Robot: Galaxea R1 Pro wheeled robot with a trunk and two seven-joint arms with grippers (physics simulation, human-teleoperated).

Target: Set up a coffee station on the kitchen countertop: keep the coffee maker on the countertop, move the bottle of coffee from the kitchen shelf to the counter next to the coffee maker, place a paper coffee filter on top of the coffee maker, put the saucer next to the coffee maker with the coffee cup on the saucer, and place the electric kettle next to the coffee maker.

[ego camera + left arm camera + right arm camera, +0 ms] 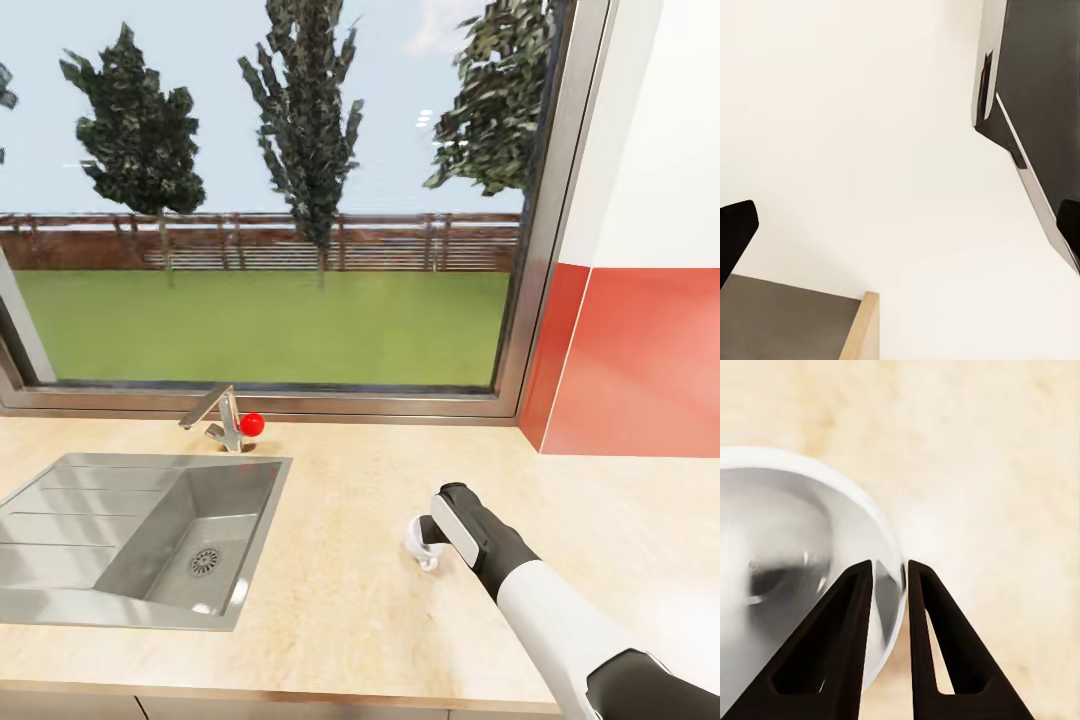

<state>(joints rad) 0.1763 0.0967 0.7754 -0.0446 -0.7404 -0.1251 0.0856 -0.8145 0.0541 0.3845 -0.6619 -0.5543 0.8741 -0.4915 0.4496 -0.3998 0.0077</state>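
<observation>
The tiny white coffee cup (pixel 416 541) is at the middle of the light wood-look kitchen countertop (pixel 340 470), to the right of the sink. My right gripper (pixel 428 548) is shut on the cup's rim. In the right wrist view one black finger is inside the coffee cup (pixel 787 547) and the other outside, with my right gripper (pixel 889 568) pinching the thin wall over the countertop (pixel 997 472). I cannot tell whether the cup rests on the counter or hangs just above it. My left gripper (pixel 900 229) is open, its dark fingertips (pixel 735 232) wide apart before a white wall.
A steel sink (pixel 60 590) with a faucet (pixel 222 415) and a red knob (pixel 252 423) is set in the counter's left half. A large window (pixel 270 200) runs behind it, and a red wall panel (pixel 640 360) stands at the right. A dark panel (pixel 1042 90) is in the left wrist view.
</observation>
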